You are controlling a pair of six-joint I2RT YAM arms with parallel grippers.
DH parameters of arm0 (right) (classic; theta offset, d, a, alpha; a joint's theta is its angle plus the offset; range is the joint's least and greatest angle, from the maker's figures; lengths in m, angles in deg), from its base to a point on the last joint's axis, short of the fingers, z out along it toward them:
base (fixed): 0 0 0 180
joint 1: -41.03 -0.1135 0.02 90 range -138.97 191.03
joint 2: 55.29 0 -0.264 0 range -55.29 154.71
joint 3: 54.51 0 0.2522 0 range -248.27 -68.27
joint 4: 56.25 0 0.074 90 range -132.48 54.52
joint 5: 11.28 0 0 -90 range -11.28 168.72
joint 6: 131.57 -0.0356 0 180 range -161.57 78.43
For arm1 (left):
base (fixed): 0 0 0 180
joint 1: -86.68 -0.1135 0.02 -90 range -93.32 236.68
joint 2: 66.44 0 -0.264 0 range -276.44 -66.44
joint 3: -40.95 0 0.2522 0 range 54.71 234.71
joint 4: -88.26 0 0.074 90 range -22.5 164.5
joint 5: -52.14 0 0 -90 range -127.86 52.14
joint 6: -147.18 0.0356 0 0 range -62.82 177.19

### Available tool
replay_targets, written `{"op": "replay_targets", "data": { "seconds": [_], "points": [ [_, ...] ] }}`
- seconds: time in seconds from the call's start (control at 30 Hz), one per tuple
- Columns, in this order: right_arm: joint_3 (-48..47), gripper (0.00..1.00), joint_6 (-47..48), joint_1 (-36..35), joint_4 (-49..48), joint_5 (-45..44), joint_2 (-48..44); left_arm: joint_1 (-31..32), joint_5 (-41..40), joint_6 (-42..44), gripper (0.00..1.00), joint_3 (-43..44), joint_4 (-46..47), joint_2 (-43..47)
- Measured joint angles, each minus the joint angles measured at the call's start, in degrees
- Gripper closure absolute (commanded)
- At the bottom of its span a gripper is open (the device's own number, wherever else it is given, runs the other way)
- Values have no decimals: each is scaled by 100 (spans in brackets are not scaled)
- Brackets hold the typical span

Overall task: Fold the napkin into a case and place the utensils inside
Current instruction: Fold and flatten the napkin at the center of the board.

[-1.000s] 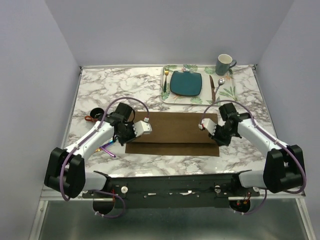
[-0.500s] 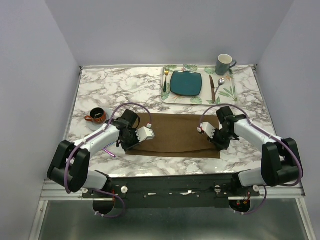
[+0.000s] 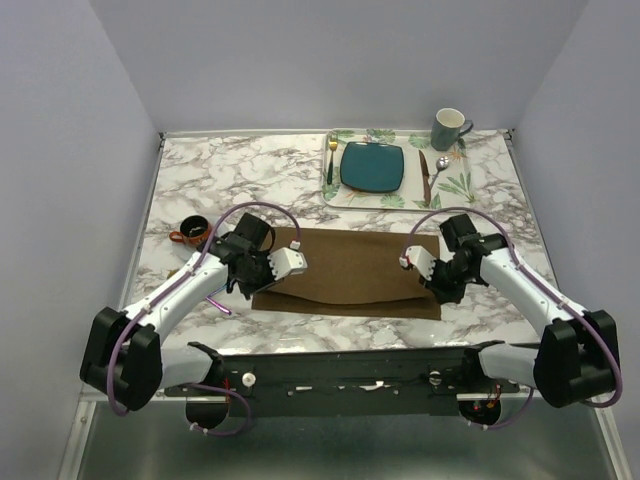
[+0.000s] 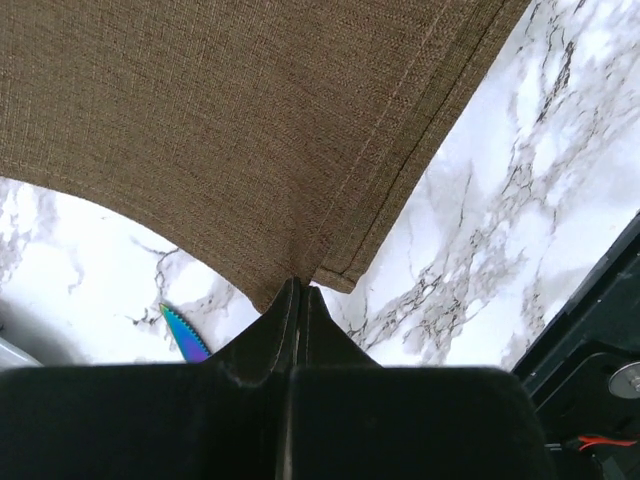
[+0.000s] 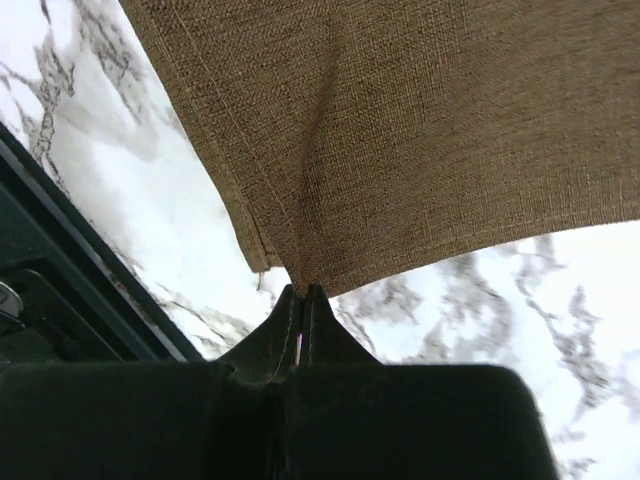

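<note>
Both pincers are clamped shut on cloth. The left gripper (image 4: 301, 285) pinches the near left corner of the dark brown napkin (image 3: 345, 268), and the right gripper (image 5: 302, 292) pinches the near right corner. Both corners are raised off the marble table (image 3: 240, 170), while the far part of the napkin lies flat mid-table. An iridescent utensil (image 4: 184, 333) lies just beside the napkin's left edge. The folding step appears to be in hand. The next move likely calls for both arms to carry the near edge together and evenly, so the crease lands straight.
</note>
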Motion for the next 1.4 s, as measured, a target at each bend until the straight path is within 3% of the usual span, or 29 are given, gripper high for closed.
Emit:
{"op": "replay_targets", "data": {
  "seconds": [0.47, 0.8, 1.07, 1.17, 1.27, 1.3, 1.4],
  "points": [
    [459, 99, -11, -109, -302, -2, 560, 70, -92, -2, 100, -505, 348, -481],
    [-94, 99, -15, -111, 321, 168, -22, 70, -105, -4, 100, -203, 13, -131],
    [238, 99, -24, -146, 503, 219, -286, 72, -101, -9, 100, -173, -238, 240],
    [251, 89, -31, -177, 466, 229, -107, 98, -101, -11, 100, -334, -197, 129],
    [256, 70, -39, -221, 409, 229, 149, 107, -103, -9, 84, -485, -94, -48],
    [256, 53, -33, -225, 396, 229, 247, 107, -105, -7, 72, -529, -50, -107],
    [221, 18, 22, -249, 485, 243, 398, 107, -127, -2, 59, -584, -31, -186]
  ]
}}
